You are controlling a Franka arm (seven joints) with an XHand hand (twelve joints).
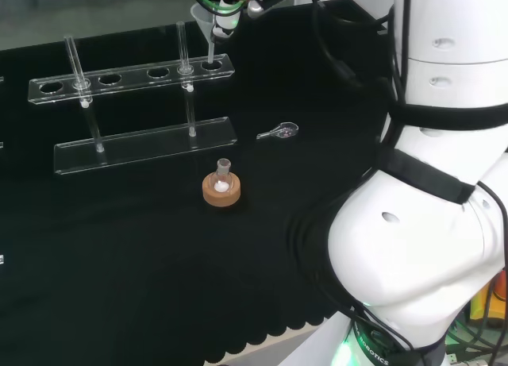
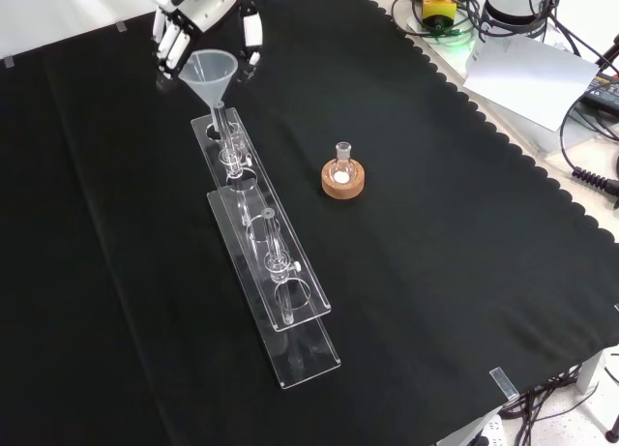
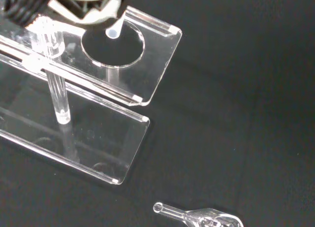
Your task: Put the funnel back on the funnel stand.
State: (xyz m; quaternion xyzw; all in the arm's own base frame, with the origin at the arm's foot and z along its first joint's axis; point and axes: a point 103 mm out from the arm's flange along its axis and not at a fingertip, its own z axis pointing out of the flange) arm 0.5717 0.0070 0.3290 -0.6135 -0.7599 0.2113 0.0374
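Note:
A clear plastic funnel [image 2: 213, 71] hangs upright over the far end of the clear acrylic funnel stand [image 2: 263, 235], with my hand [image 2: 198, 3] shut on it and fingers [image 2: 171, 42] on both sides of its cone. In the head view the funnel [image 1: 207, 20] hangs under the hand [image 1: 228, 9], and its stem reaches down to the end hole of the stand's top plate [image 1: 131, 78]. The wrist view shows the stem's tip [image 3: 113, 34] right at that hole [image 3: 114, 48], near the plate's end [image 3: 158, 52]. Whether the funnel rests on the plate I cannot tell.
A small glass flask [image 2: 342, 163] with a little white stuff in it sits in a cork ring [image 1: 221, 193] beside the stand. A glass spoon [image 1: 279, 131] lies on the cloth near it, also [image 3: 199, 218]. The arm's white links [image 1: 429, 223] stand at the head view's right.

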